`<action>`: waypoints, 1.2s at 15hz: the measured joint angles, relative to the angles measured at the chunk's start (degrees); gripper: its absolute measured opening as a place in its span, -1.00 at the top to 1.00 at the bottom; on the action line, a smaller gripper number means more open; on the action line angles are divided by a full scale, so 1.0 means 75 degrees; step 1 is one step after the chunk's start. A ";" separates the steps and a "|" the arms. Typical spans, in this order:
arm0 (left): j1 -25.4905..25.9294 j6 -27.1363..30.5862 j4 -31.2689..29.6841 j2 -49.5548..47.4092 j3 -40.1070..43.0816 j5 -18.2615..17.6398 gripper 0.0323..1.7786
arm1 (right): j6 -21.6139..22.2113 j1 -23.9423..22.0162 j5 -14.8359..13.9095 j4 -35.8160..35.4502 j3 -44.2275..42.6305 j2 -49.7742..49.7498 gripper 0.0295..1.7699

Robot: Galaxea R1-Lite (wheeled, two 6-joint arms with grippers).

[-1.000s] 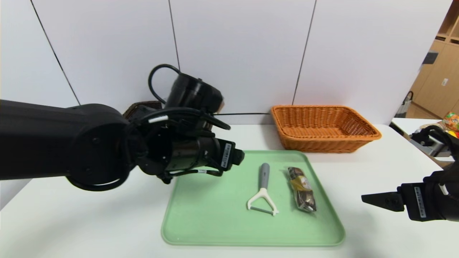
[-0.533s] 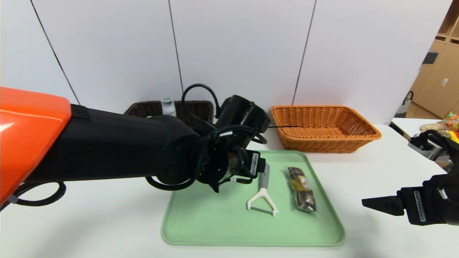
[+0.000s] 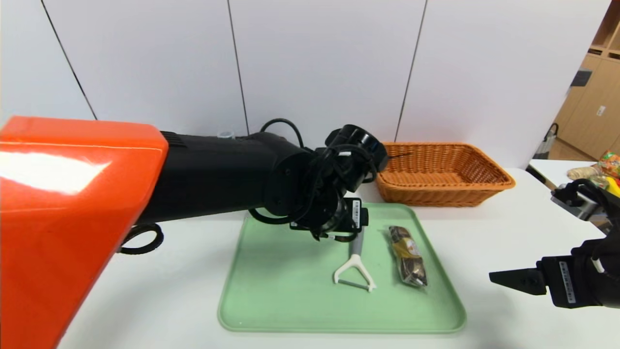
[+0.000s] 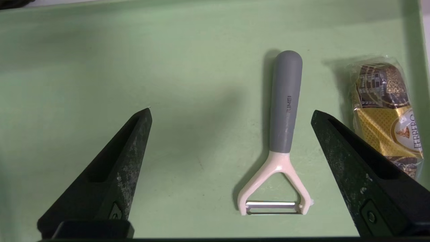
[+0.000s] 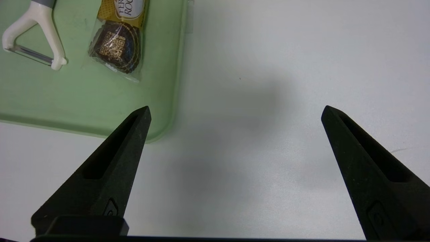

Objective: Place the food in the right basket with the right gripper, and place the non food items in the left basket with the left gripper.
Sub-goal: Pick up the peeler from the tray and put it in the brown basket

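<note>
**A:** so where's everything relative to the green tray (image 3: 290, 310)? Left gripper (image 4: 231, 112) hangs spread wide over it, peeler (image 4: 284, 127) lying flat between the tips, nearer one.

**B:** yep. The peeler looks light and rigid, so I'd pinch the grey handle and avoid the blade. Chocolate pack (image 3: 408, 255) is beside it: crinkly, slippery, grab mid-length. Right gripper (image 5: 235, 111) sits off the tray's right edge, wide open, empty.

Left arm (image 3: 203, 179): glossy orange shell, black forearm, looped black cables, white label; tapered, scuffed black fingers (image 4: 111, 174).
</note>
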 joint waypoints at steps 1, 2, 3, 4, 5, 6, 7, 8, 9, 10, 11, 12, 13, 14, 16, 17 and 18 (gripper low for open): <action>-0.0018 -0.0041 0.0219 0.0172 -0.0280 0.0010 -0.90 | 0.0000 -0.0010 0.0007 0.0000 0.0000 0.0002 -0.98; -0.0059 -0.0044 0.0309 0.0338 -0.0497 0.0026 -0.90 | -0.0005 -0.0015 0.0000 -0.0003 0.0000 0.0000 -0.98; -0.0117 -0.0021 0.0333 0.0493 -0.0663 0.0026 -0.90 | -0.0002 -0.0015 0.0007 0.0000 0.0000 0.0002 -0.98; -0.0164 -0.0003 0.0335 0.0614 -0.0775 0.0026 -0.90 | -0.0002 -0.0021 0.0007 0.0002 0.0000 0.0002 -0.98; -0.0202 0.0011 0.0338 0.0727 -0.0868 0.0029 -0.90 | -0.0005 -0.0021 -0.0003 0.0002 0.0000 0.0002 -0.98; -0.0239 0.0041 0.0327 0.0831 -0.0930 0.0033 -0.90 | -0.0002 -0.0021 0.0000 0.0000 0.0000 0.0005 -0.98; -0.0281 0.0086 0.0319 0.0918 -0.0956 0.0036 -0.90 | -0.0002 -0.0024 0.0000 0.0002 0.0000 0.0005 -0.98; -0.0301 0.0145 0.0283 0.1006 -0.0972 0.0039 -0.90 | -0.0008 -0.0028 -0.0003 0.0002 0.0000 0.0005 -0.98; -0.0307 0.0169 0.0268 0.1079 -0.0978 0.0039 -0.90 | -0.0008 -0.0033 -0.0007 0.0002 0.0000 0.0005 -0.98; -0.0307 0.0166 0.0265 0.1154 -0.0985 0.0041 -0.90 | -0.0008 -0.0036 -0.0003 0.0000 0.0000 0.0005 -0.98; -0.0307 0.0166 0.0265 0.1227 -0.0985 0.0044 -0.90 | -0.0005 -0.0036 -0.0007 0.0002 0.0008 0.0005 -0.98; -0.0309 0.0163 0.0265 0.1294 -0.0987 0.0065 -0.90 | -0.0011 -0.0036 -0.0003 0.0005 0.0037 0.0005 -0.98; -0.0312 0.0166 0.0265 0.1352 -0.0987 0.0091 -0.90 | -0.0002 -0.0036 -0.0007 0.0000 0.0046 0.0002 -0.98; -0.0307 0.0169 0.0265 0.1399 -0.0987 0.0138 -0.90 | -0.0008 -0.0039 -0.0003 0.0002 0.0055 0.0002 -0.98; -0.0301 0.0180 0.0254 0.1460 -0.0990 0.0166 -0.90 | -0.0015 -0.0042 -0.0015 0.0000 0.0063 0.0000 -0.98; -0.0304 0.0195 0.0254 0.1478 -0.0990 0.0172 -0.69 | -0.0011 -0.0047 -0.0015 0.0002 0.0070 -0.0007 -0.98; -0.0301 0.0210 0.0254 0.1487 -0.0990 0.0176 -0.50 | -0.0015 -0.0050 -0.0015 0.0002 0.0070 -0.0018 -0.98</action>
